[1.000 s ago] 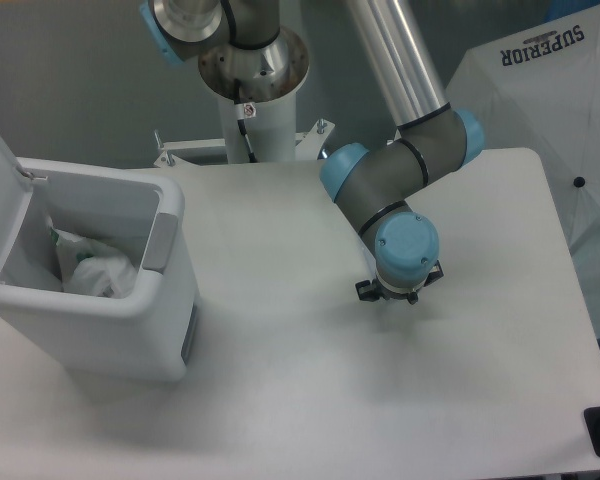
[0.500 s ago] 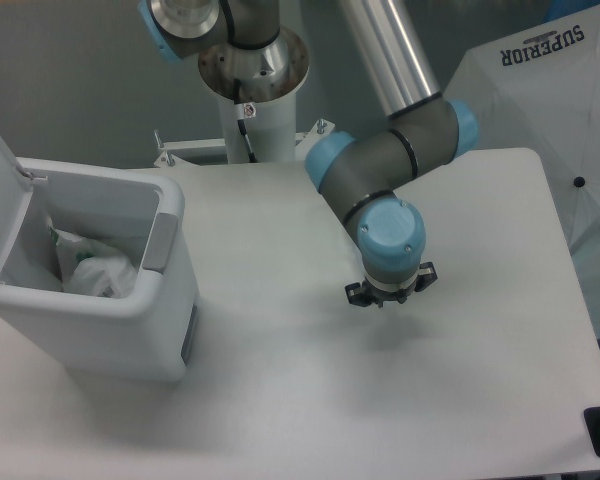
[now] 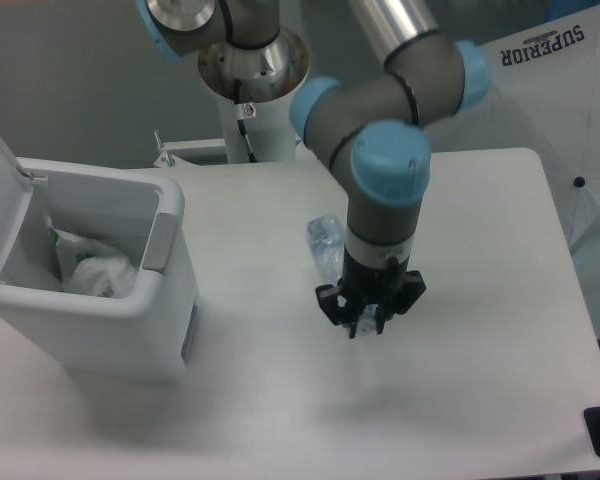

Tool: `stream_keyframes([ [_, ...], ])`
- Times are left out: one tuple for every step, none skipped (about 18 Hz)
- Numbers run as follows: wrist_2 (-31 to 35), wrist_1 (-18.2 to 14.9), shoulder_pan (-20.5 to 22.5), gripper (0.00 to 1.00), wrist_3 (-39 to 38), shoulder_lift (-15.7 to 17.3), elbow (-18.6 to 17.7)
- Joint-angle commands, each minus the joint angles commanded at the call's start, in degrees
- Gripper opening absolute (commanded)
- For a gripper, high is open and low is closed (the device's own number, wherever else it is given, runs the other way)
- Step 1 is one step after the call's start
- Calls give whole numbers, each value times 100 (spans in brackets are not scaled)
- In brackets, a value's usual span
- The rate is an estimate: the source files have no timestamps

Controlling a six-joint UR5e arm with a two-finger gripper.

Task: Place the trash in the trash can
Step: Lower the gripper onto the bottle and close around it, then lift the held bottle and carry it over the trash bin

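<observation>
Gripper (image 3: 368, 318) grasps water bottle (image 3: 326, 243), long axis slanting up-left from fingers.

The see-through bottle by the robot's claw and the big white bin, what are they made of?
The clear crinkled bottle looks like thin plastic: you can see through it and it shows pale glints. The large white boxy bin looks like smooth, hard plastic, with rounded corners and a soft, even sheen.
</observation>
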Motion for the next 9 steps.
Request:
stream_keyframes([
  [-141, 9, -9, 1, -141, 0, 159],
  [-256, 35, -18, 1, -168, -9, 291],
  [-388, 140, -18, 1, -168, 0, 396],
  [-572, 315, -18, 1, -160, 0, 467],
  [-774, 499, -18, 1, -168, 0, 546],
  [-923, 623, -18, 1, -177, 0, 634],
  [-1047, 685, -18, 1, -186, 0, 748],
  [-1170, 703, -18, 1, -186, 0, 862],
  [-1336, 712, -18, 1, -186, 0, 994],
])
